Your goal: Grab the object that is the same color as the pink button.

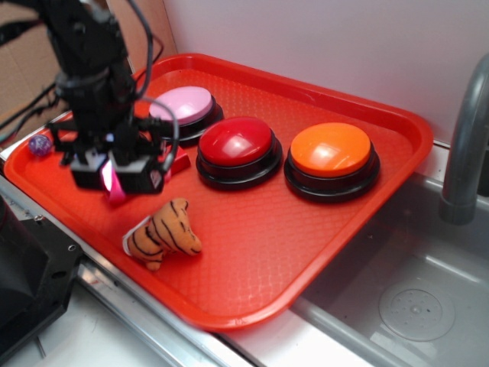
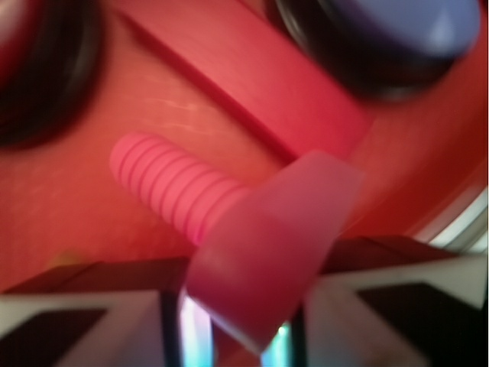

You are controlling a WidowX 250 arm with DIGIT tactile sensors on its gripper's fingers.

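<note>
My gripper (image 1: 114, 174) hangs above the left part of the red tray (image 1: 321, 252), shut on the pink toy piece (image 1: 116, 186), whose tip pokes out below the fingers. In the wrist view the pink toy piece (image 2: 252, 252) fills the middle: its flat head sits between the two fingers (image 2: 92, 329) and its ribbed stem points up and left over the tray. The pink button (image 1: 183, 105) stands at the tray's back left, just behind the gripper. In the wrist view a domed button (image 2: 412, 30) at top right looks lilac-blue.
A red button (image 1: 236, 143) and an orange button (image 1: 331, 151) stand in a row to the right of the pink one. A striped tiger plush (image 1: 163, 233) lies in front of the gripper. A red block (image 2: 252, 76) lies just right of the gripper. A sink and grey faucet (image 1: 466, 145) are on the right.
</note>
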